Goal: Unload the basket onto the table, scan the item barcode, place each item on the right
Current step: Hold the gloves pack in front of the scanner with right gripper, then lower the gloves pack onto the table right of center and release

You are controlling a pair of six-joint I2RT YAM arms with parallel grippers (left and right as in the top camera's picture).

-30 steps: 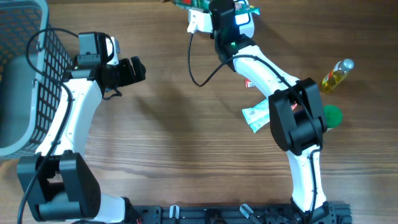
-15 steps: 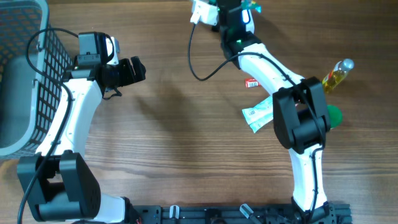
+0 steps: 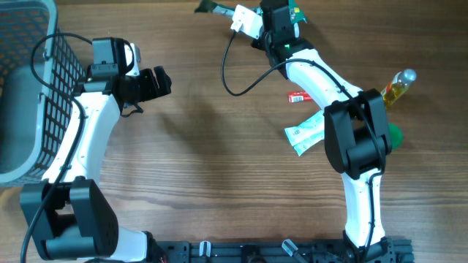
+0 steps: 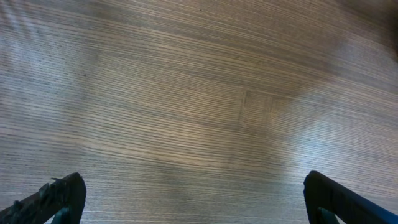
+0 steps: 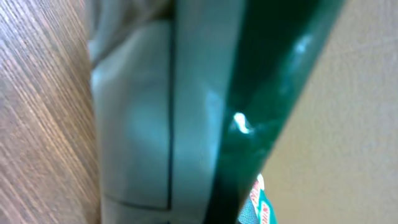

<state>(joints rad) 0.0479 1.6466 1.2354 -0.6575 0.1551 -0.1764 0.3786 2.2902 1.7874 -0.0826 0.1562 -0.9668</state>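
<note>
overhead, the right gripper (image 3: 273, 9) pinches a green packet (image 3: 295, 12) beside the white scanner (image 3: 243, 20) at the table's (image 3: 205, 146) far edge, while the left gripper (image 3: 158, 82) hangs wide open.

The left arm (image 3: 88, 139) rises from its base at the near edge and bends at the wrist, so the left gripper (image 3: 162, 82) points toward the table's middle with its jaws spread wide. Its fingertips (image 4: 59, 198) sit at the lower corners of the wrist view. The right arm (image 3: 355, 146) folds at the elbow and reaches to the far edge. The right gripper (image 3: 281, 10) is closed tight.
</note>
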